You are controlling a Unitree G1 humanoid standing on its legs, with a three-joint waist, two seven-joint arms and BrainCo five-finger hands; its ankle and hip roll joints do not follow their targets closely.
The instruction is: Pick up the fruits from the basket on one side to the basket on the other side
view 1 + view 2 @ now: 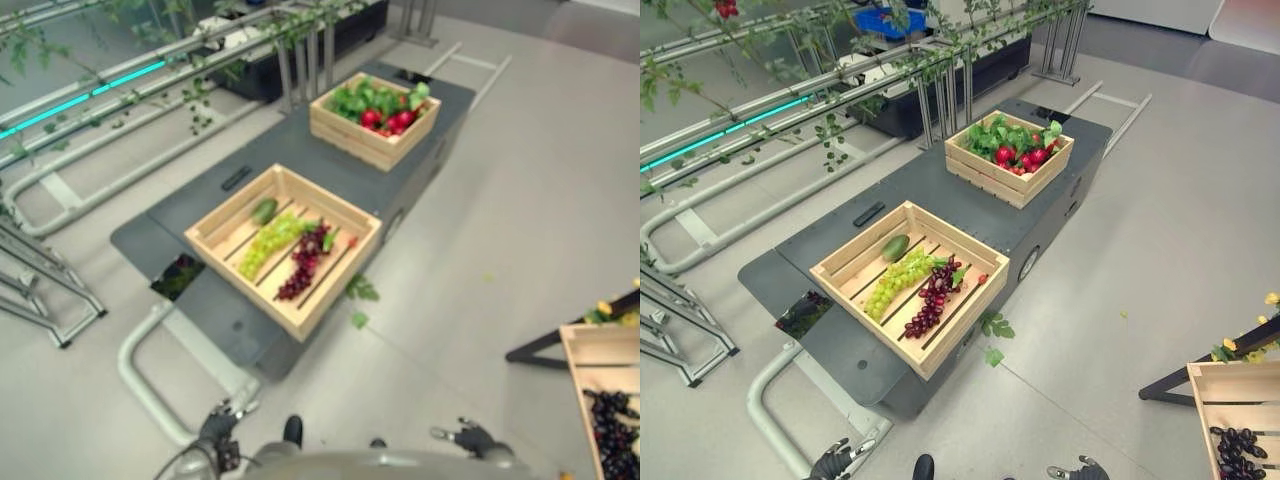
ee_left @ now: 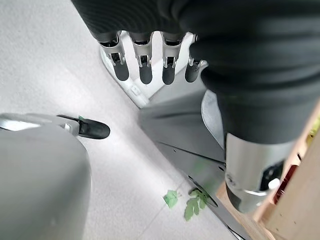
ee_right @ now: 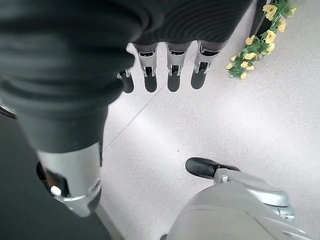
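Near crate (image 1: 970, 299) and far crate (image 1: 985, 172) were made of pale unfinished wood, slatted. Surface (image 1: 930, 180) was finished in matt dark grey. Floor (image 1: 1160, 220) was seen as smooth, speckled grey. Purple grapes (image 1: 932, 298) were glossy.

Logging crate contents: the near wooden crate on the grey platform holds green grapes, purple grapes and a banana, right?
Not quite. Beside the green grapes and purple grapes, the near crate holds a green oval fruit, not a banana, as the right eye view shows.
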